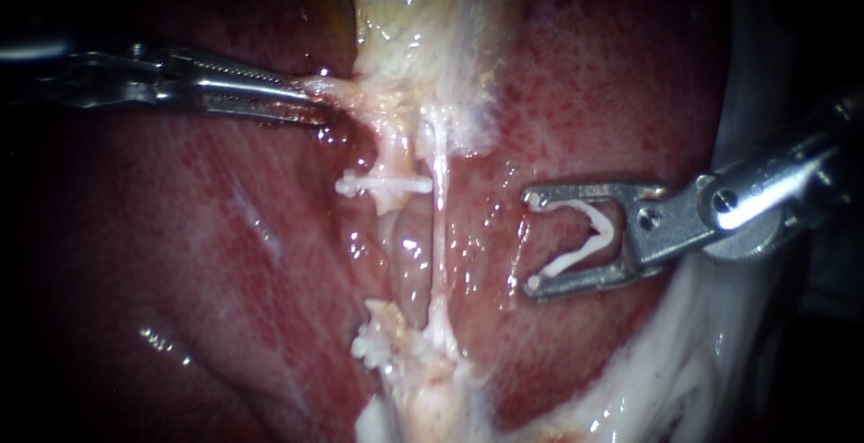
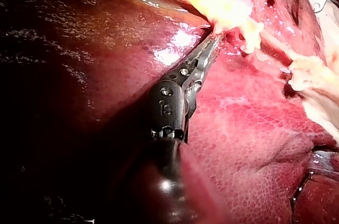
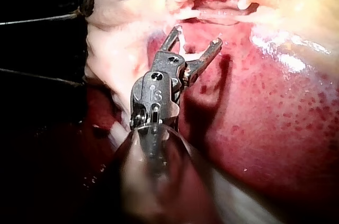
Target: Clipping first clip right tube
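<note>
Holding the clip: the right instrument (image 1: 535, 242) comes in from the right. Its two flat metal jaws stand wide apart with a white clip (image 1: 576, 258) seated between them. One arm of the clip lies against each jaw, so the clip forms a broad V that opens toward the tubes.
Right tube: the right tube (image 1: 439, 218) is a thin, pale, glistening strand. It runs straight from the pale tissue (image 1: 337, 90) under the gallbladder (image 1: 414, 11) to a whitish, frayed clump at its far end. It is bare along its length.
Clip and tube: the jaw tips sit near the right tube, on its right side and apart from it, over wet liver (image 1: 180, 245).
Left tube: the left tube (image 1: 391, 150) lies just beside the right tube and is thicker and pinkish white. A closed clip (image 1: 382, 183) crosses it, and one end of that clip reaches close to the right tube.
Left instrument: the left instrument (image 1: 319, 101) comes in from the left. Its slim toothed jaws are closed on the pale tissue at the foot of the gallbladder, which stretches toward them in a point.
Surroundings: the gallbladder is pale yellow-white, and the liver is dark red, speckled and shiny.
</note>
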`<move>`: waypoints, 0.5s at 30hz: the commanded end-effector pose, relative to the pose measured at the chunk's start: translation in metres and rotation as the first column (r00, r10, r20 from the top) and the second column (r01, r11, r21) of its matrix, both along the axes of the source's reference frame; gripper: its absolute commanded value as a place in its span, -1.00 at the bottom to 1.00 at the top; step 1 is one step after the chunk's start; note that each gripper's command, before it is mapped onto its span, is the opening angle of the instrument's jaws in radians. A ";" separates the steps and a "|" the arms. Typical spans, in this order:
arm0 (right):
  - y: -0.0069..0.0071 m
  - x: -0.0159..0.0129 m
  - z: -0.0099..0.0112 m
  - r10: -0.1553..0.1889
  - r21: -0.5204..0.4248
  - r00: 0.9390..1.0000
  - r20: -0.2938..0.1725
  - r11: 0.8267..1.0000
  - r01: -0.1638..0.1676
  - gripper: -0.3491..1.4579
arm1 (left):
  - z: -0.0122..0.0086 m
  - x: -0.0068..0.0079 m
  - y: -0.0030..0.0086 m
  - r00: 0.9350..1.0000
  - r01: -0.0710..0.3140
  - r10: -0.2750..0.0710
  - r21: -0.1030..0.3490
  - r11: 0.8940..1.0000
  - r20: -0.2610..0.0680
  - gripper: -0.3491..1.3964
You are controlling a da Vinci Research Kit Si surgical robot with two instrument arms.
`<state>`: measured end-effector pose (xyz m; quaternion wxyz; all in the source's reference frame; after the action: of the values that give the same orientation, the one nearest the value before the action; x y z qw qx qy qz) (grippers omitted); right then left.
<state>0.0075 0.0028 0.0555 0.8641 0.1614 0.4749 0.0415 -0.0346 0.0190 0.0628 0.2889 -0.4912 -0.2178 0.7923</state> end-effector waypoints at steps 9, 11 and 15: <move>0.0000 0.0000 0.0001 -0.004 0.010 1.000 -0.021 1.000 0.004 -0.06 | -0.0058 0.0042 0.0027 0.999 0.032 -0.032 0.007 0.999 -0.001 -1.00; 0.0000 0.0001 0.0002 -0.009 0.016 0.999 -0.032 1.000 0.009 -0.06 | -0.0068 0.0048 0.0029 0.999 0.037 -0.037 0.002 0.999 -0.002 -1.00; -0.0003 0.0007 0.0006 0.006 0.064 0.998 -0.056 0.998 -0.002 -0.07 | -0.0076 0.0051 0.0028 0.999 0.045 -0.045 0.002 0.999 -0.004 -1.00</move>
<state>0.0084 0.0024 0.0564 0.8406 0.1971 0.5010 0.0592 -0.0296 0.0217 0.0552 0.3073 -0.4937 -0.2080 0.7865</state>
